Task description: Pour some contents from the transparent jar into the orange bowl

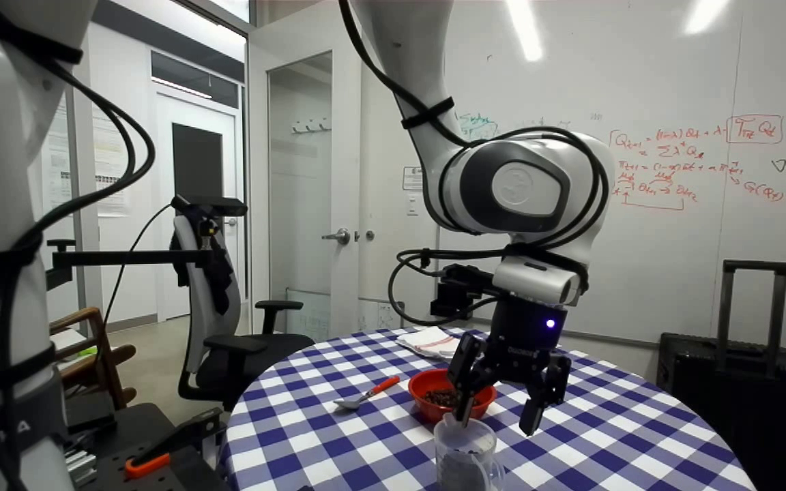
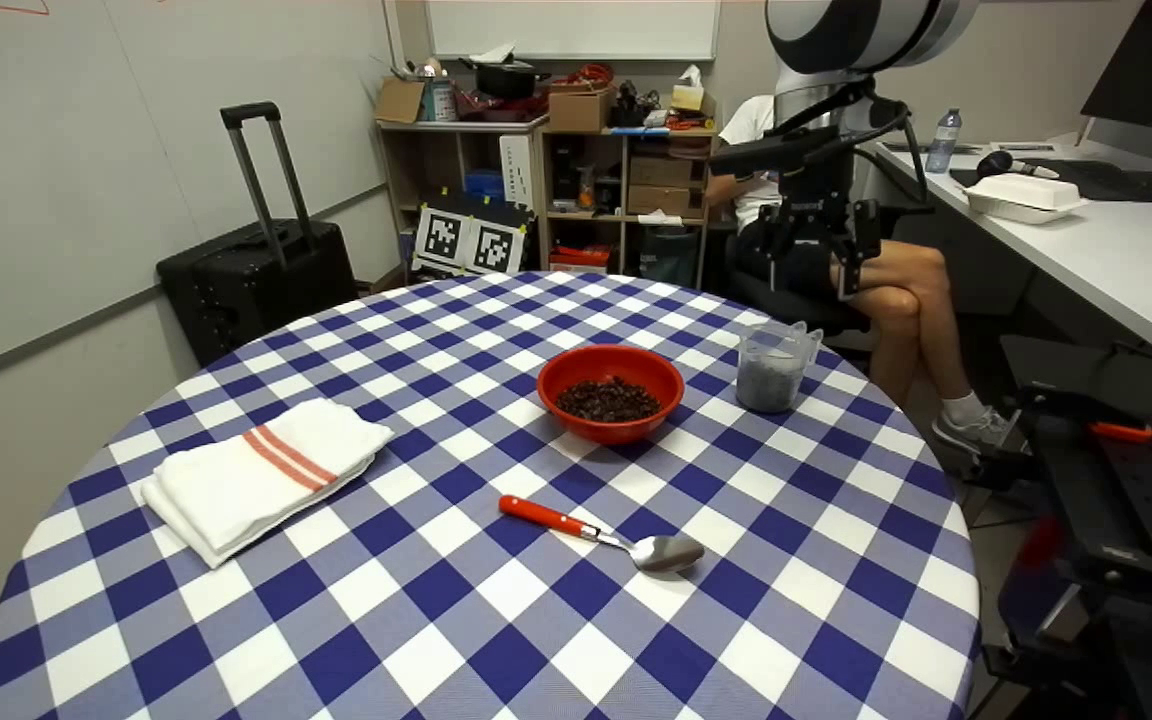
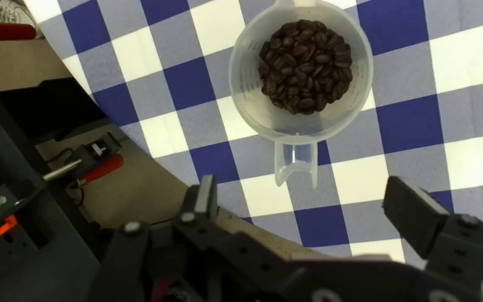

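Observation:
The transparent jar (image 2: pixel 769 385) stands upright on the checkered table, holding dark brown beans. It also shows in an exterior view (image 1: pixel 464 467) and in the wrist view (image 3: pixel 247 86), where its handle (image 3: pixel 296 159) points toward the gap between my fingers. The orange bowl (image 2: pixel 608 432) sits beside the jar with dark beans in it; it also shows in an exterior view (image 1: pixel 427 410), partly behind a finger. My gripper (image 3: pixel 300 184) is open and empty, above the table near the jar's handle side. It shows in both exterior views (image 1: pixel 495 421) (image 2: pixel 809 285), higher than the jar.
A spoon (image 2: pixel 556 519) with a red-orange handle lies near the bowl. A folded white towel (image 2: pixel 266 470) with red stripes lies on the table (image 2: pixel 596 660). The table's round edge is close to the jar. A person sits beyond the table.

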